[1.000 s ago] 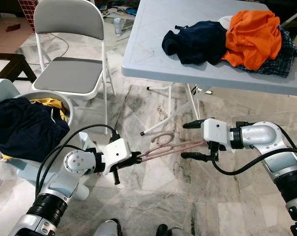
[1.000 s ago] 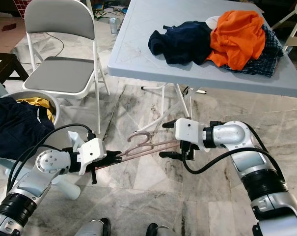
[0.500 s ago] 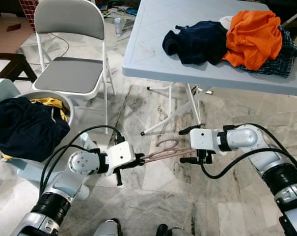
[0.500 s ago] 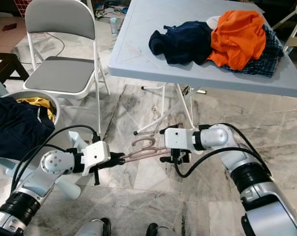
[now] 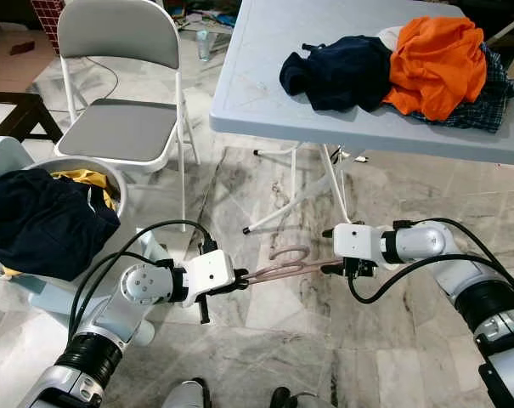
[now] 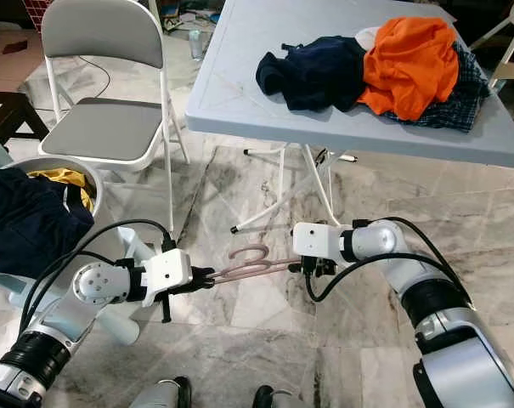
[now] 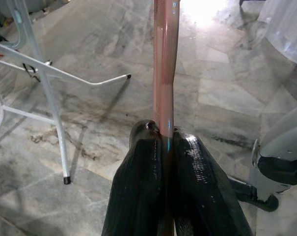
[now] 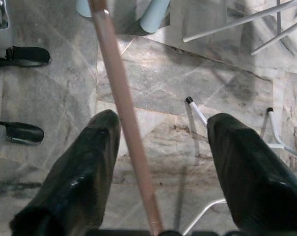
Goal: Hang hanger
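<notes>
Hanger (image 5: 282,266): pink, held low over the marble floor (image 5: 265,331), between the two grippers, hook end curling up near the middle
Left gripper (image 7: 164,147): fingers (image 7: 141,172) squeezed tight on one end of the hanger, pink bar sticking straight out past the tips
Right gripper (image 8: 160,132): fingers (image 8: 84,162) spread wide, one on each side of the hanger's other end; bar lying close by one finger, not pinched
Table (image 5: 265,102): grey and folding, just behind the hanger, white legs reaching down to the floor
Clothes on table: dark blue top (image 5: 337,72) beside an orange shirt (image 5: 435,64), with a checked cloth (image 5: 490,98) under the orange one
Chair (image 5: 121,127): grey seat, white frame, off to the robot's left of the table
Basket (image 5: 112,183): near the left arm, piled with dark blue clothes (image 5: 44,221) and a bit of yellow cloth (image 5: 82,177)
</notes>
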Robot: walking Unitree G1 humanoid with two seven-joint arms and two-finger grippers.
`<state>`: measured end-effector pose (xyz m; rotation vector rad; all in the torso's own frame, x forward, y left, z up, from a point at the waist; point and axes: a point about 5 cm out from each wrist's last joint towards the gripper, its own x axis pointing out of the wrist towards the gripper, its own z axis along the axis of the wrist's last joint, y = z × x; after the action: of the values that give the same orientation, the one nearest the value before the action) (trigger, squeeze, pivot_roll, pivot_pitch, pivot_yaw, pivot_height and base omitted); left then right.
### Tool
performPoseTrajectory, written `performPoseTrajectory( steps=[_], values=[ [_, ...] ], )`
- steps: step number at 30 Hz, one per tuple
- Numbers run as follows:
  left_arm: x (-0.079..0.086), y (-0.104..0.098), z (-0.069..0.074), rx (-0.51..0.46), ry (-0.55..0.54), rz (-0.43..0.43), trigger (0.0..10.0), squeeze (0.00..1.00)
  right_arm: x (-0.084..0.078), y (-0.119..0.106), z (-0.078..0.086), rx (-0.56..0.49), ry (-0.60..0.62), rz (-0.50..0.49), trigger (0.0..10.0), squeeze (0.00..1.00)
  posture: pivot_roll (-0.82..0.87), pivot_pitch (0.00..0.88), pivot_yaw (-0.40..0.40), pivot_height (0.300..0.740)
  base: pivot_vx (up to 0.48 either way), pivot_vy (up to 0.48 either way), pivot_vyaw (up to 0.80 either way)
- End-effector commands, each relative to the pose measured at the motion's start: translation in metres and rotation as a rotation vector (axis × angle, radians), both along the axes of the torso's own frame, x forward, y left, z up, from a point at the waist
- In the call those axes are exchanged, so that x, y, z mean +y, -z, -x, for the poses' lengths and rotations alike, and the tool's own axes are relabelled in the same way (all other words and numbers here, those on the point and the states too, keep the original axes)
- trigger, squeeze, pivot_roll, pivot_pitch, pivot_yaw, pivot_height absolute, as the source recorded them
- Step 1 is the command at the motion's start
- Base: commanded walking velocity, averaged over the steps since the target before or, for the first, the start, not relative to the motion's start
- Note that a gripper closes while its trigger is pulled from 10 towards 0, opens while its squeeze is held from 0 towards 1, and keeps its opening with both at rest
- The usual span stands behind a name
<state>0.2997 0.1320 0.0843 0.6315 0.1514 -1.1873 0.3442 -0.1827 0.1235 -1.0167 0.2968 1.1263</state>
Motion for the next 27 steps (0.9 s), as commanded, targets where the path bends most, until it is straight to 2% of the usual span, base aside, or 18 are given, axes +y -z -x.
performPoseTrajectory(
  steps=[1, 5, 13, 27],
  values=[
    [-0.002, 0.001, 0.000, -0.008, 0.018, -0.017, 10.0, 0.00, 0.001, 0.005, 0.002, 0.018, -0.012, 0.007, 0.0, 0.00, 0.16, 0.201, -0.057, 0.740, 0.000, 0.000, 0.00],
    [-0.002, 0.002, 0.000, -0.009, 0.019, -0.020, 10.0, 0.00, 0.000, 0.012, 0.008, 0.072, -0.039, 0.023, 0.0, 0.00, 0.16, 0.203, -0.057, 0.740, 0.000, 0.000, 0.00],
    [-0.004, 0.003, -0.001, -0.011, 0.021, -0.020, 10.0, 0.00, -0.003, 0.020, 0.011, 0.081, -0.029, 0.047, 0.0, 0.00, 0.16, 0.203, -0.057, 0.740, 0.000, 0.000, 0.00],
    [-0.006, 0.005, -0.001, -0.011, 0.020, -0.018, 10.0, 0.00, 0.001, 0.031, 0.012, 0.074, 0.036, -0.012, 0.0, 0.00, 0.15, 0.204, -0.061, 0.740, 0.000, 0.000, 0.00]
  ],
)
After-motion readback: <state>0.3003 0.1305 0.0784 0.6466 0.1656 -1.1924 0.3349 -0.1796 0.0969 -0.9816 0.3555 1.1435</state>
